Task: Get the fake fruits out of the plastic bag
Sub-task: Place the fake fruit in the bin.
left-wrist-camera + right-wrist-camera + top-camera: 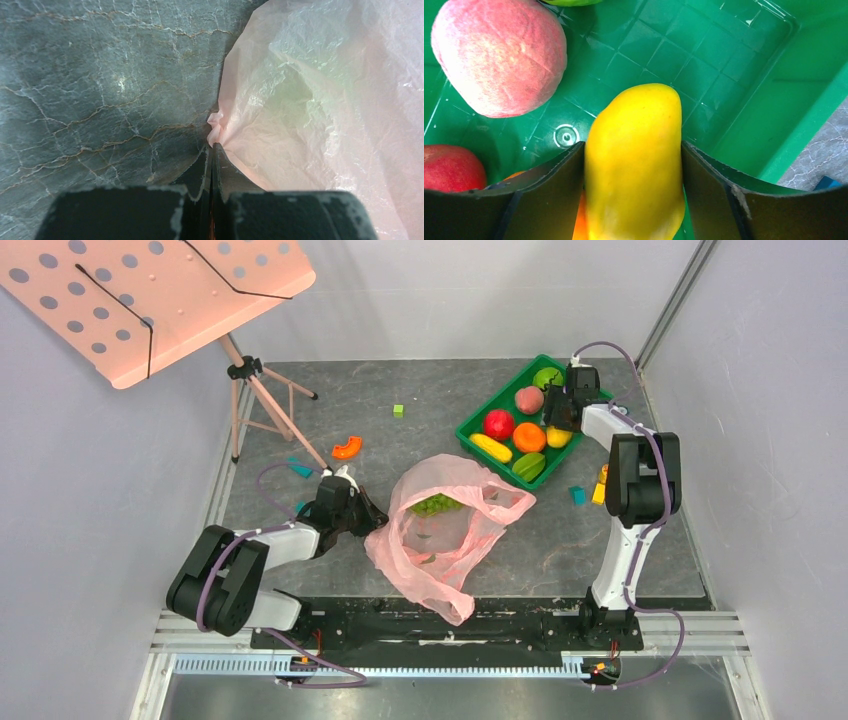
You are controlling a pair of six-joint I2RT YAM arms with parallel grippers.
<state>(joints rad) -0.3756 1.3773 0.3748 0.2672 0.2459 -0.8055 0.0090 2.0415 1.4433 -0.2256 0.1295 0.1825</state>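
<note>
The pink plastic bag [450, 535] lies crumpled in the middle of the table with its mouth open; a green grape bunch [437, 504] shows inside it. My left gripper [372, 518] is shut on a fold at the bag's left edge, and the left wrist view shows the gripper [214, 146] pinching the bag [325, 125]. My right gripper [558, 420] is over the green tray [470, 426], shut on the yellow mango [634, 165]. In the tray lie the red apple [498, 424], the banana [491, 448] and the dark green oval fruit [529, 467].
The tray also holds a pink peach [499, 55], an orange [529, 437] and a green ball [547, 377]. A pink music stand [150, 300] on a tripod stands at the back left. An orange piece [346, 448], a green cube [398, 411] and teal blocks [578, 495] lie on the table.
</note>
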